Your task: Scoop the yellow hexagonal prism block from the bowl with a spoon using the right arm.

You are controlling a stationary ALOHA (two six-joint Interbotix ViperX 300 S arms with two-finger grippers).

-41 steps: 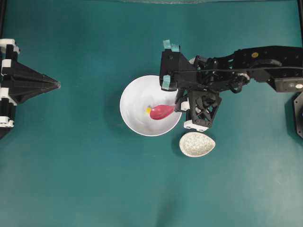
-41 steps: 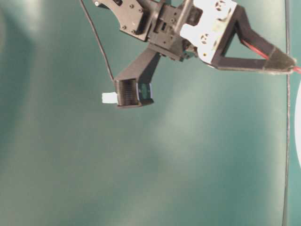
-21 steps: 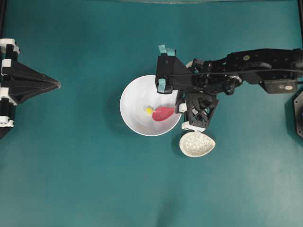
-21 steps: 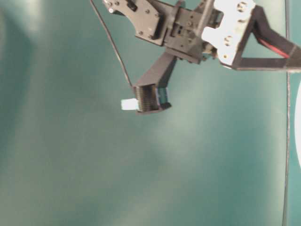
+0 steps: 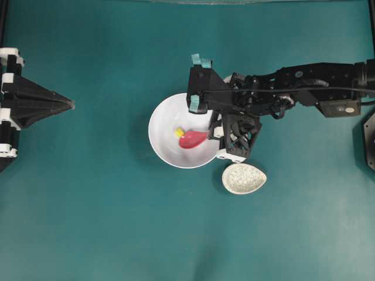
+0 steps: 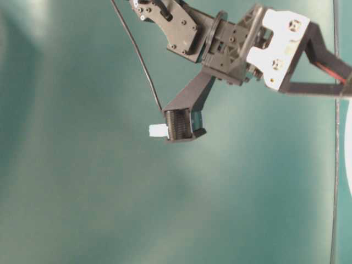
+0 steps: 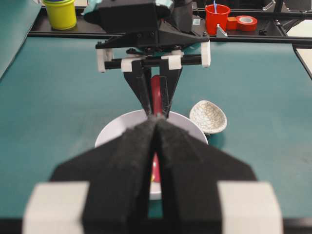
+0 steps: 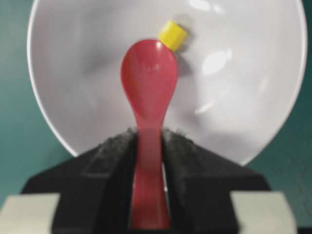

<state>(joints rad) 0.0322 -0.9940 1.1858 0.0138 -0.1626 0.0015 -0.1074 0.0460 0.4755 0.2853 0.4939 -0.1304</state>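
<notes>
I am holding the pink-red soup spoon [image 8: 147, 92] by its handle in my right tool [image 8: 148, 146], whose pads are clamped on either side of it, and I am reaching it down into the white bowl [image 5: 161, 120]. The yellow hexagonal prism block [image 8: 173, 34] is lying inside the bowl, touching the far tip of the spoon's scoop, slightly to one side of it. To scoop well, I judge I am needing to keep the scoop's lip low against the bowl's floor and push forward under the block, using the bowl's far wall as a backstop, since the block looks likely to slide off sideways. My left tool [image 7: 156, 141] is resting pressed together, well apart from the bowl.
</notes>
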